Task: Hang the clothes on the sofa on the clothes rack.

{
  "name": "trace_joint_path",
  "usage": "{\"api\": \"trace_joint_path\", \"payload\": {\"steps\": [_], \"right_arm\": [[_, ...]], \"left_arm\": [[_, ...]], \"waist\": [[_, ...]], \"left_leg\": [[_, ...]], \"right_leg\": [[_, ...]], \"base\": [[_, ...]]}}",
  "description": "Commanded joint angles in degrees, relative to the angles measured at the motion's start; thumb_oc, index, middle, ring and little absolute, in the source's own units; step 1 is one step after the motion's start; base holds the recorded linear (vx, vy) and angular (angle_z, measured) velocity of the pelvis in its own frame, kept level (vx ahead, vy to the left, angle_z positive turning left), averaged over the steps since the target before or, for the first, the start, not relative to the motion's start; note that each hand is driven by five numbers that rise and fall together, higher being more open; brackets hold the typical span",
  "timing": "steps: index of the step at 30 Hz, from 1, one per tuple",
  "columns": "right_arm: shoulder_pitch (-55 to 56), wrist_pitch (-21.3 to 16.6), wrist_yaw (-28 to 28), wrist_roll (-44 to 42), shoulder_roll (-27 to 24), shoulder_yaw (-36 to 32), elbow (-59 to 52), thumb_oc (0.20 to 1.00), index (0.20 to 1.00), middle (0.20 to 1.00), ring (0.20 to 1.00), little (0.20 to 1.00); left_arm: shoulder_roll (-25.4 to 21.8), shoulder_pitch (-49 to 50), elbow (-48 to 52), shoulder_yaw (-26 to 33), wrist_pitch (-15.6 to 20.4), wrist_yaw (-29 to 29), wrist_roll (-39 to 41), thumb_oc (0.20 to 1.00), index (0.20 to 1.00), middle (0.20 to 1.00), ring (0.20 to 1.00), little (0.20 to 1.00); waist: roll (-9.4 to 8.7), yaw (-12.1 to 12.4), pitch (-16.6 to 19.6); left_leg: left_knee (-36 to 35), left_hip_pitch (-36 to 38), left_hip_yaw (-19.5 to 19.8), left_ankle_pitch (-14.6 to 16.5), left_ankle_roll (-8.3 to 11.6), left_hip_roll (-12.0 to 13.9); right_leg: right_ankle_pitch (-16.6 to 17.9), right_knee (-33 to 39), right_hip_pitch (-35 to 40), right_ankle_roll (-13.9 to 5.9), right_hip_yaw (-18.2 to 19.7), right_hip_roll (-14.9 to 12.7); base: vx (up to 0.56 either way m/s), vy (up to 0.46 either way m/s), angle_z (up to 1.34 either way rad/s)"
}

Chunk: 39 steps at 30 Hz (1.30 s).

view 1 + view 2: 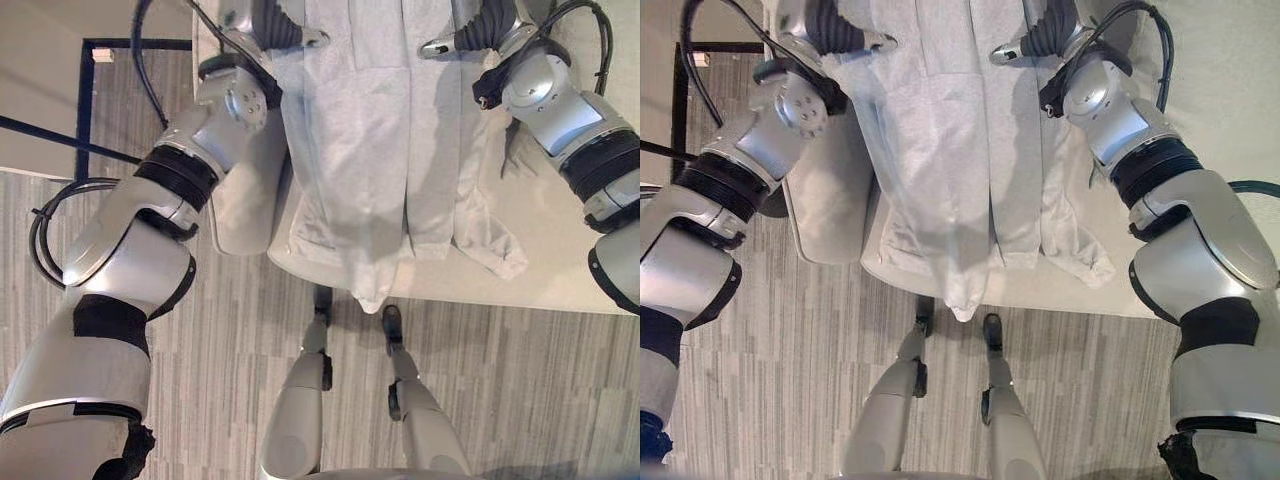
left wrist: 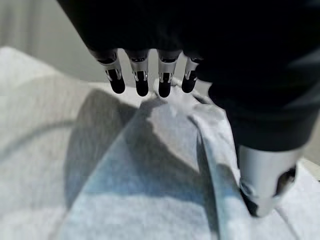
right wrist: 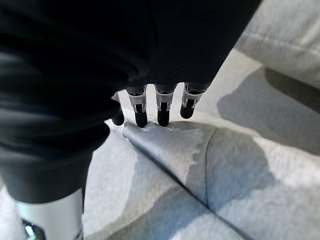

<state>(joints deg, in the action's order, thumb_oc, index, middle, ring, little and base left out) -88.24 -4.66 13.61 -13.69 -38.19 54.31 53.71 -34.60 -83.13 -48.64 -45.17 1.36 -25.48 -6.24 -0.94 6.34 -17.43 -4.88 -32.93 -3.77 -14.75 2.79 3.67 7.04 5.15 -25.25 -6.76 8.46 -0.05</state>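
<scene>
Left eye view looks down on a pale cream sofa (image 1: 560, 250) standing on a grey striped floor (image 1: 230, 330), with a rounded sofa armrest (image 1: 245, 195) below the left hand and a beige wall (image 1: 40, 90) off to that hand's outer side. A dark-framed edge (image 1: 85, 100) runs along the floor by the wall.

A light grey garment (image 1: 360, 150) lies spread between the two hands and drapes down over the front edge of the sofa seat; its lower hem reaches just past that edge. More of its cloth, a sleeve (image 1: 490, 245), lies crumpled on the seat below the right hand.

The left hand (image 1: 290, 35) is at the garment's upper edge on its own side. In the left wrist view its fingers (image 2: 140, 80) are spread open towards a raised fold of the cloth, with the thumb (image 2: 262, 185) against the cloth on the nearer side, but the fold is not pinched between them.

The right hand (image 1: 470, 35) is at the opposite upper edge. In the right wrist view its fingers (image 3: 160, 107) are spread open at a ridge of the grey cloth, without gripping the fabric.
</scene>
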Motion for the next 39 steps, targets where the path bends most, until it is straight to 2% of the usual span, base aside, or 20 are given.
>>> {"api": "trace_joint_path", "payload": {"steps": [1, 12, 21, 22, 23, 24, 25, 26, 31, 34, 36, 39], "right_arm": [[-5.84, -0.78, 1.96, -1.45, 0.47, 0.28, 5.35, 1.0, 1.0, 1.0, 1.0, 1.0], [-6.18, 0.31, 1.34, -1.08, 3.29, 2.51, 9.37, 1.0, 1.0, 1.0, 1.0, 1.0], [-6.37, 0.45, 1.04, -0.9, 5.4, 4.26, 10.22, 1.0, 1.0, 1.0, 1.0, 1.0], [-6.44, 0.41, 1.06, -1.04, 5.65, 4.49, 10.17, 1.0, 1.0, 1.0, 1.0, 1.0], [-6.61, 0.32, 1.03, -1.13, 5.94, 4.85, 9.95, 1.0, 1.0, 1.0, 1.0, 1.0], [-6.63, 0.31, 1.03, -1.14, 5.94, 4.84, 9.96, 0.903, 0.903, 0.903, 0.903, 0.903], [-6.96, 0.13, 1.34, -1.29, 6.16, 5.2, 8.95, 0.454, 0.454, 0.454, 0.454, 0.454], [-7.12, -0.07, 1.57, -1.39, 6.16, 5.12, 8.23, 0.2, 0.2, 0.2, 0.2, 0.2], [-6.52, -0.67, 3.28, -0.13, 4.53, 4.54, 3.06, 0.2, 0.2, 0.2, 0.2, 0.2], [-5.13, -1.09, 5.0, 0.69, 1.93, 2.53, -1.54, 0.2, 0.2, 0.2, 0.2, 0.2], [-3.36, -1.4, 6.45, 2.05, -1.32, 0.22, -6.43, 0.2, 0.2, 0.2, 0.2, 0.2], [3.41, -2.76, 10.15, 4.99, -9.85, -8.74, -15.24, 0.2, 0.2, 0.2, 0.2, 0.2]], "left_arm": [[2.13, -6.31, -4.76, -0.39, 1.13, -1.62, -0.93, 1.0, 1.0, 1.0, 1.0, 1.0], [5.55, -7.13, -7.75, -3.18, 1.58, -0.24, 1.38, 1.0, 1.0, 1.0, 1.0, 1.0], [7.16, -8.41, -12.47, -8.2, 0.88, 2.51, -1.09, 1.0, 1.0, 1.0, 1.0, 1.0], [7.23, -8.63, -13.48, -8.85, 0.84, 2.91, -1.45, 0.558, 0.558, 0.558, 0.558, 0.558], [7.41, -8.74, -14.82, -9.69, 0.64, 3.62, -1.83, 0.228, 0.228, 0.228, 0.228, 0.228], [7.46, -8.8, -14.93, -9.73, 0.7, 3.62, -1.81, 0.2, 0.2, 0.2, 0.2, 0.2], [7.43, -9.14, -15.87, -11.0, 0.66, 4.4, -2.75, 0.2, 0.2, 0.2, 0.2, 0.2], [7.28, -9.1, -16.1, -11.39, 0.58, 4.72, -3.17, 0.2, 0.2, 0.2, 0.2, 0.2], [6.77, -8.18, -15.69, -10.47, 0.27, 4.11, -3.2, 0.2, 0.2, 0.2, 0.2, 0.2], [5.15, -7.45, -13.69, -8.87, 0.21, 3.02, -2.79, 0.2, 0.2, 0.2, 0.2, 0.2], [2.33, -6.22, -10.33, -7.03, 0.45, 2.06, -2.69, 0.2, 0.2, 0.2, 0.2, 0.2], [-4.28, -2.73, -3.25, -1.45, 1.56, -0.41, -2.14, 0.2, 0.2, 0.2, 0.2, 0.2]], "waist": [[-0.3, 0.81, -1.08], [0.51, 1.53, -1.71], [0.92, 1.26, -2.38], [0.91, 1.15, -2.48], [0.92, 1.04, -2.62], [0.91, 1.05, -2.62], [0.88, 0.72, -2.89], [0.79, 0.54, -2.95], [0.31, -0.13, -2.97], [0.08, -0.54, -2.64], [-0.18, -0.81, -2.29], [-0.5, -1.09, -1.19]], "left_leg": [[-0.12, -1.15, -0.87, 3.28, 3.99, -3.7], [-0.12, -2.41, -0.33, 2.72, 4.15, -3.98], [-0.12, -3.43, -0.12, 2.35, 4.17, -4.0], [-0.12, -3.54, -0.14, 2.31, 4.18, -3.95], [-0.12, -3.68, -0.19, 2.24, 4.2, -3.9], [-0.12, -3.7, -0.19, 2.24, 4.2, -3.9], [-0.12, -3.93, -0.27, 2.17, 4.21, -3.8], [-0.12, -4.03, -0.26, 2.17, 4.2, -3.74], [-0.12, -4.26, -0.51, 2.31, 4.08, -3.52], [-0.12, -3.86, -0.57, 2.5, 4.04, -3.47], [-0.12, -3.15, -0.64, 2.81, 3.95, -3.51], [-0.12, -1.15, -0.62, 3.6, 3.6, -3.54]], "right_leg": [[-1.24, -0.14, 3.31, -3.19, -0.41, -0.94], [-0.71, -0.14, 2.31, -3.35, -0.96, -1.05], [-0.21, -0.14, 1.13, -3.4, -0.76, -0.94], [-0.14, -0.14, 1.0, -3.4, -0.75, -0.92], [-0.08, -0.14, 0.87, -3.39, -0.73, -0.88], [-0.08, -0.14, 0.85, -3.39, -0.73, -0.88], [0.06, -0.14, 0.56, -3.41, -0.67, -0.81], [0.13, -0.14, 0.45, -3.43, -0.63, -0.78], [0.25, -0.14, 0.2, -3.54, -0.37, -0.72], [0.1, -0.14, 0.47, -3.62, -0.31, -0.74], [-0.28, -0.14, 1.04, -3.62, -0.38, -0.73], [-1.16, -0.14, 3.03, -3.64, -0.39, -0.88]], "base": [[0.0, 0.0, 0.0], [0.01, -0.001, -0.02], [0.0, 0.0, 0.0], [-0.02, 0.001, -0.06], [-0.01, -0.002, -0.06], [-0.02, 0.01, -0.06], [-0.02, 0.01, -0.05], [-0.02, 0.015, -0.05], [-0.01, 0.008, -0.07], [0.0, 0.017, -0.07], [0.0, 0.0, 0.0], [0.0, 0.0, 0.0]]}}
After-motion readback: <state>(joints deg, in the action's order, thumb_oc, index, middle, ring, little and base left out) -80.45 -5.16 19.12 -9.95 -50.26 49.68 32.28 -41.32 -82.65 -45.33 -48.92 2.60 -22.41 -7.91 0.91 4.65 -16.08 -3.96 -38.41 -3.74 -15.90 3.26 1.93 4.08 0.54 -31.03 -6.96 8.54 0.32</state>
